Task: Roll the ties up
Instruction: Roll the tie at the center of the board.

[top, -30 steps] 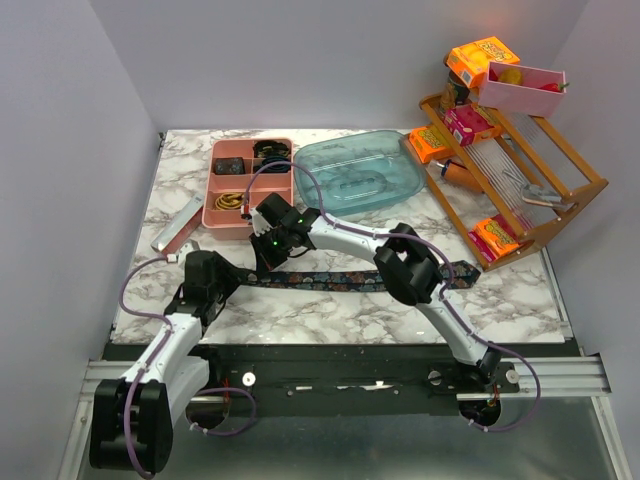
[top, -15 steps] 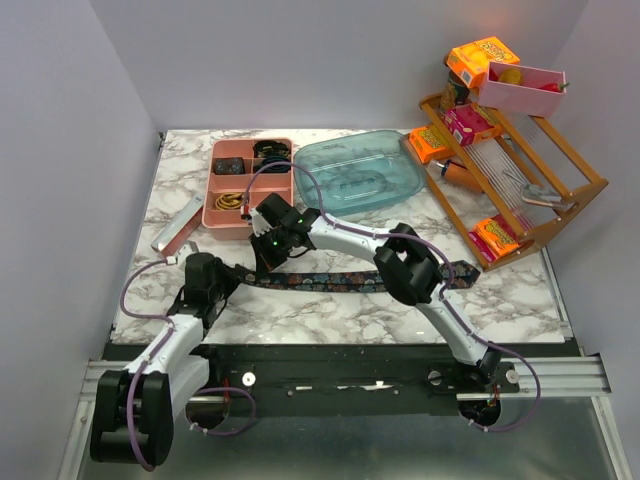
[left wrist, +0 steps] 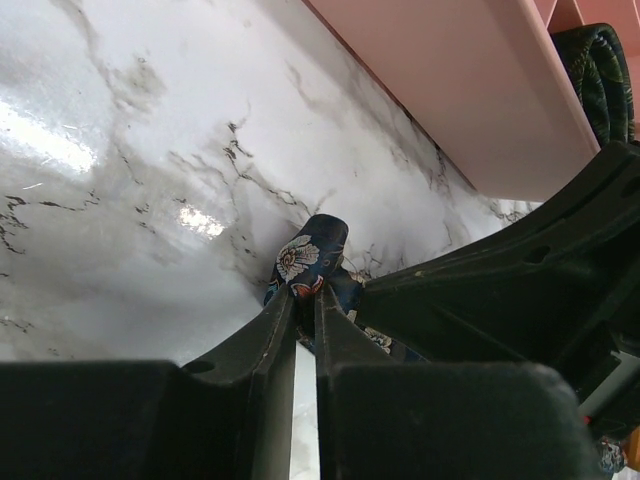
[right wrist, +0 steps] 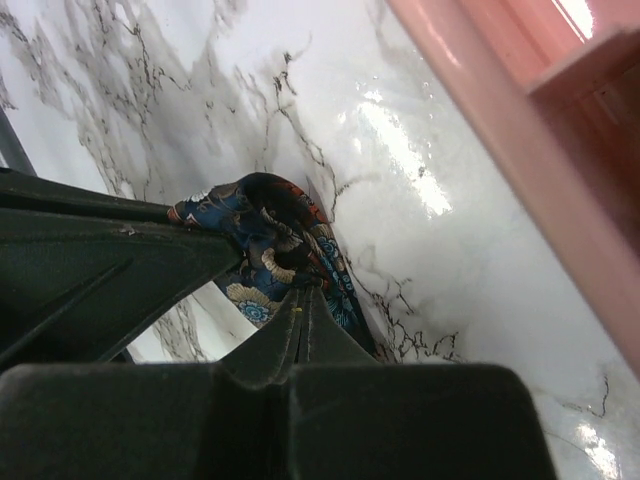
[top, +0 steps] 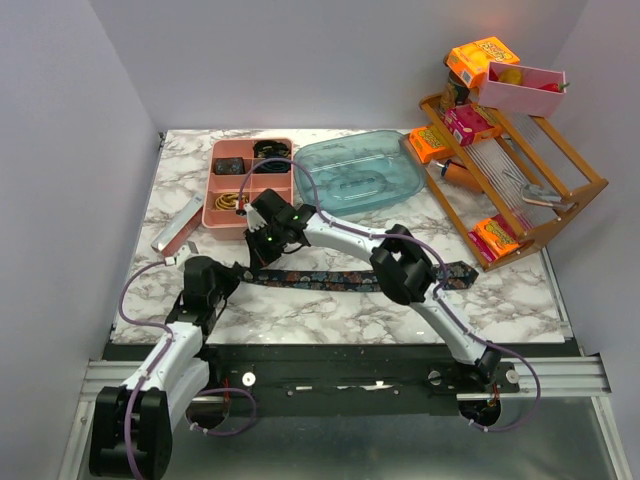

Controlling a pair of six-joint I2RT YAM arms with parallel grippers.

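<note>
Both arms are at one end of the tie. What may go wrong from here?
1. The left jaws hold only the tip of the tie; it may slip out once rolling starts.
2. Both jaws work at the same end, almost touching, so they may collide.
3. The pink tray stands close behind; the right arm may bump it.

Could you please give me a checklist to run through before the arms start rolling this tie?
1. The right gripper shut on the end of the tie: ok.
2. The left gripper pinching that same end: ok, fabric sits between nearly closed fingers.
3. Rest of the tie flat and straight on the table: ok.
4. Tie free of the right arm crossing above it: cannot tell.
5. Grippers apart from the pink tray: ok.
</note>
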